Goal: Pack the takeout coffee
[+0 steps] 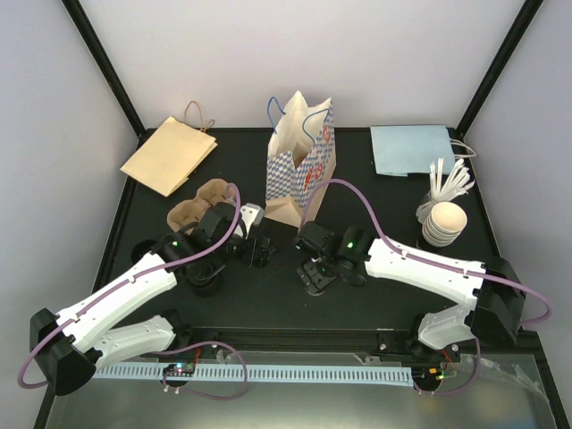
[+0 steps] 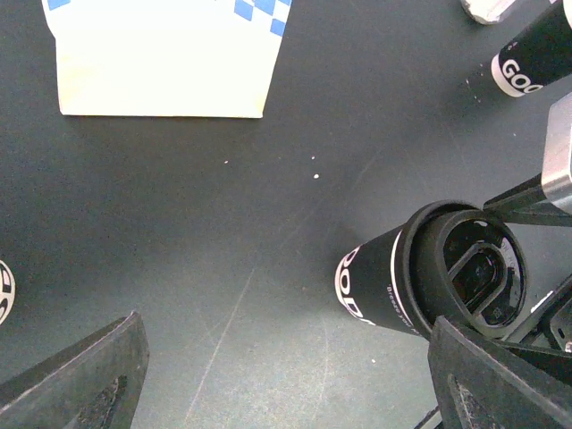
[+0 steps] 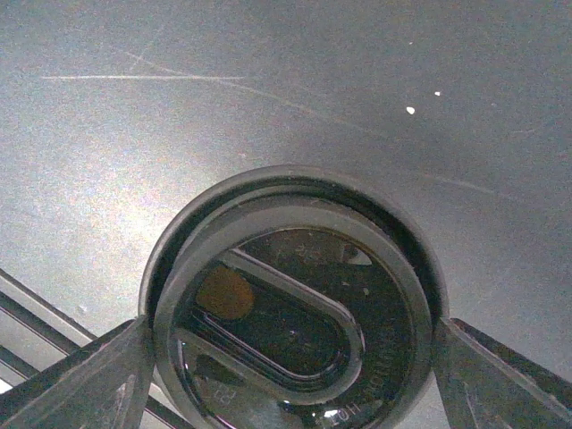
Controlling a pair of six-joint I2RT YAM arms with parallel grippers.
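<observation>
A black lidded coffee cup [image 3: 295,313] stands on the dark table, and my right gripper [image 3: 293,380] is open over it, one finger at each side of the lid. It also shows in the left wrist view [image 2: 438,281] and, partly hidden, in the top view [image 1: 315,277]. My left gripper [image 2: 290,384] is open and empty just left of that cup, well above bare table. The blue-and-white checkered bag [image 1: 301,161] stands open and upright behind both grippers. The cardboard cup carrier [image 1: 197,212] lies to the left.
A second black cup [image 2: 534,55] stands beyond the first one. A flat brown bag [image 1: 170,154] lies at the back left and a flat blue bag [image 1: 413,149] at the back right. White lids [image 1: 444,222] and stirrers [image 1: 450,181] stand at the right.
</observation>
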